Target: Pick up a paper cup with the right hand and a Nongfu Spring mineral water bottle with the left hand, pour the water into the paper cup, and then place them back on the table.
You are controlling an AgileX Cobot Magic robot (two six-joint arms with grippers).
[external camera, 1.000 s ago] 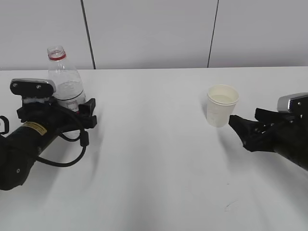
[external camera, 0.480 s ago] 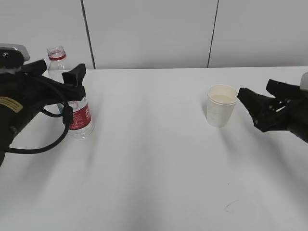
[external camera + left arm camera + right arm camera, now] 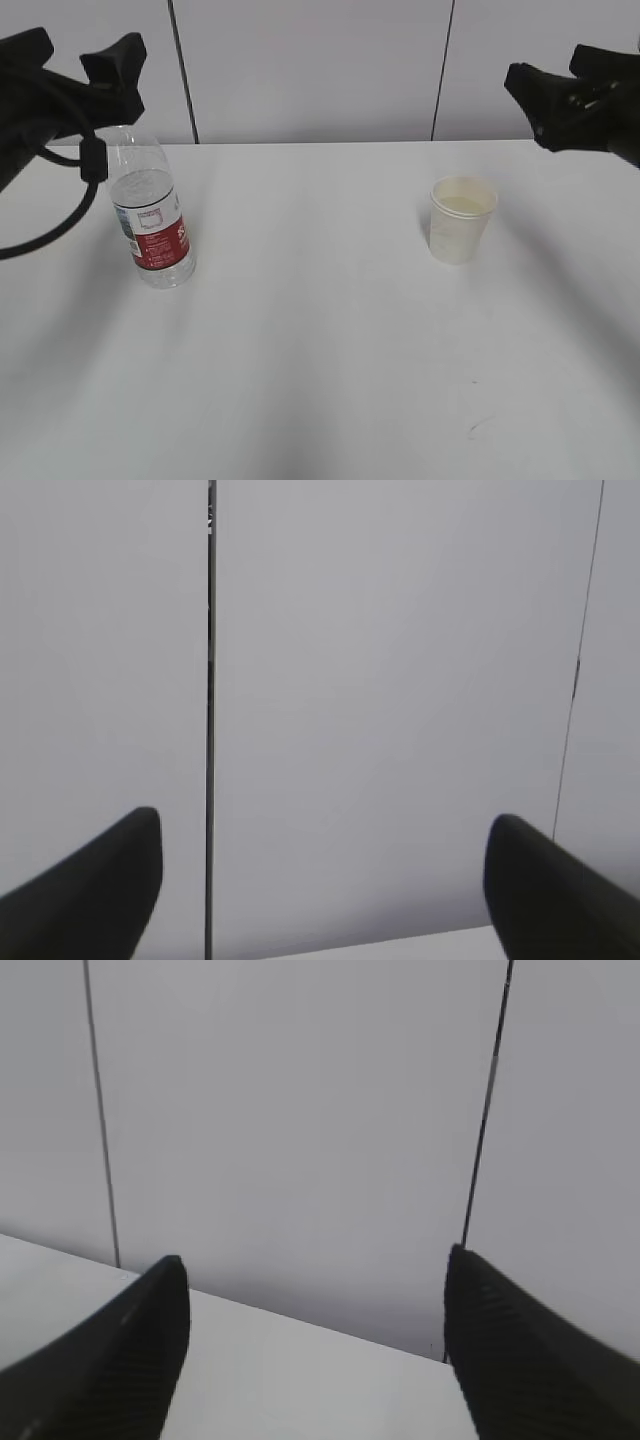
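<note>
- Right now the left hand (image 3: 75,65) hangs high above the table (image 3: 320,330), jaws spread wide with nothing between them; its 2 black fingers (image 3: 90,890) frame only the grey wall panels (image 3: 380,700) in the left wrist view.
- Just below that gripper, the Nongfu Spring mineral water bottle (image 3: 150,215) stands upright on the table, red-and-white label round its lower part, free of any grip; its neck is hidden behind the gripper's black fingers.
- Over on the far side from the bottle, the right hand (image 3: 565,85) is up in the air too, jaws wide apart and empty, both fingers (image 3: 125,1360) showing wall and a strip of tabletop in the right wrist view.
- Well right of the bottle, the paper cup (image 3: 461,219) sits upright on the table, below and left of the right hand, untouched.
- Inside the cup the cream interior shows; whether water lies in it I cannot tell.
- Nearer the camera than the cup, a small dark scuff mark (image 3: 480,427) marks the white surface.
</note>
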